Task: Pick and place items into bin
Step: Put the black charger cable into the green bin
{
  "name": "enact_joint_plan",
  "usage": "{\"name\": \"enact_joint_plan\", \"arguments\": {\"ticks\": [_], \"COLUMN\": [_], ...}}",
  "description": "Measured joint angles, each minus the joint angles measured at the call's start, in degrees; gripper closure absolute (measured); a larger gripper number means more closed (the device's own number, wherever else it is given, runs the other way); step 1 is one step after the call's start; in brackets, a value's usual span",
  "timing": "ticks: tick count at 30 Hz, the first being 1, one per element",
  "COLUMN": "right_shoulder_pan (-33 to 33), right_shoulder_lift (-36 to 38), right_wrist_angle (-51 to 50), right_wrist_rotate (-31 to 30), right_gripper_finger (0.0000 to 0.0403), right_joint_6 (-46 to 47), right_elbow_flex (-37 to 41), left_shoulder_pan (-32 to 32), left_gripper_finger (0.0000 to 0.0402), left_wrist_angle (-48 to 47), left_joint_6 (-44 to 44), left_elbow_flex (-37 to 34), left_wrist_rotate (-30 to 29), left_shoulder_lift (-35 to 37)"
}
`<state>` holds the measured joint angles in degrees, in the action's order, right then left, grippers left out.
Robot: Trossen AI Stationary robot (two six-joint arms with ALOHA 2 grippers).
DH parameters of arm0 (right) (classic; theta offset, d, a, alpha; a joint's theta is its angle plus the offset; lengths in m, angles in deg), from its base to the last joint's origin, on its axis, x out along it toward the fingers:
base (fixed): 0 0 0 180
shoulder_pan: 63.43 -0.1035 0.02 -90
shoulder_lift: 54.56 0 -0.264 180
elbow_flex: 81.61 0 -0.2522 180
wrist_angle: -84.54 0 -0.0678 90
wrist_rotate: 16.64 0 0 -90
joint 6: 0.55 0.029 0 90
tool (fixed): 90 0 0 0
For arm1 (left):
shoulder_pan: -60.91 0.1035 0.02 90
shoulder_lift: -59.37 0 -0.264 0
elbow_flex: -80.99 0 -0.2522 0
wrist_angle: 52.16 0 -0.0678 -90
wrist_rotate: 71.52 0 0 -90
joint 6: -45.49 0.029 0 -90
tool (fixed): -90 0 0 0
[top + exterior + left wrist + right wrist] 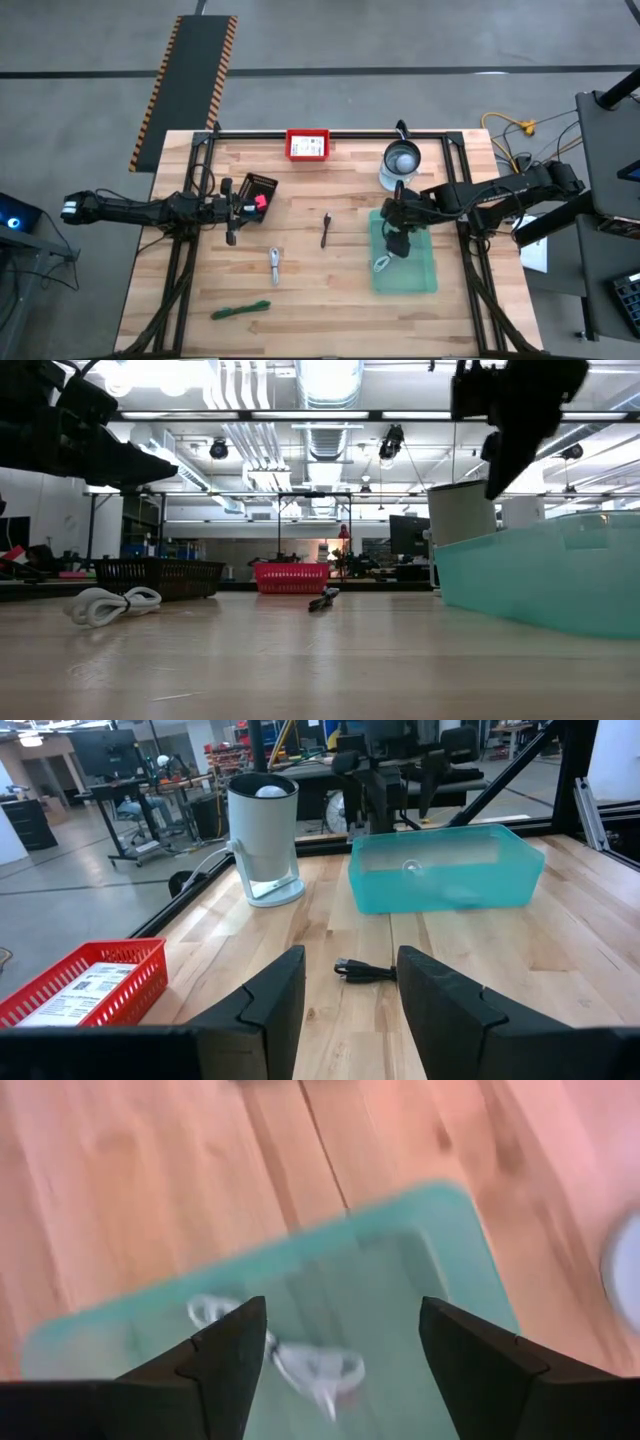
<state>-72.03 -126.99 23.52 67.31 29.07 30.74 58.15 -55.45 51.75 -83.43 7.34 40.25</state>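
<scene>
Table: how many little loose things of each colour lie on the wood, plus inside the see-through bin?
White cable: 2, the second one inside the bin
Black cable: 1
Green tie: 1
Total: 4

The right gripper (398, 243) hangs over the teal bin, fingers spread wide. The left gripper (232, 212) waits at table's left, fingers parted.

Pale striped wood counter (320, 300); translucent teal bin (420, 278); red basket (308, 145); white coiled cable (275, 264); green tie (241, 311); black cable (326, 229); pink block (261, 201).
</scene>
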Motion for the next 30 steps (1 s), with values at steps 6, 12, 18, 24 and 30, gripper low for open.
{"name": "enact_joint_plan", "arguments": {"ticks": [6,12,18,24,30], "right_shoulder_pan": [0.00,0.10,-0.02,0.04,0.04], "right_shoulder_lift": [0.00,-1.58,-7.77,-16.06,-24.91], "right_wrist_angle": [10.37,20.46,29.74,32.80,30.75], "right_wrist_rotate": [-0.44,-8.27,-8.42,-7.14,-6.90], "right_gripper_finger": [0.0157,0.0163,0.0163,0.0166,0.0165], "right_joint_6": [-9.84,-21.25,-32.32,-41.89,-47.11], "right_elbow_flex": [0.04,0.76,0.76,-3.04,-12.38], "left_shoulder_pan": [0.00,0.00,0.00,0.02,0.01], "left_gripper_finger": [0.0258,0.0258,0.0258,0.0258,0.0258], "left_wrist_angle": [0.00,0.01,-0.12,-0.25,0.04], "left_joint_6": [-0.02,-0.04,-0.04,-0.04,-0.03], "left_elbow_flex": [0.00,0.00,0.00,0.00,0.00], "left_wrist_rotate": [0.01,0.01,-0.01,-0.01,0.01], "left_shoulder_lift": [0.00,0.00,-0.19,-1.07,-1.91]}}
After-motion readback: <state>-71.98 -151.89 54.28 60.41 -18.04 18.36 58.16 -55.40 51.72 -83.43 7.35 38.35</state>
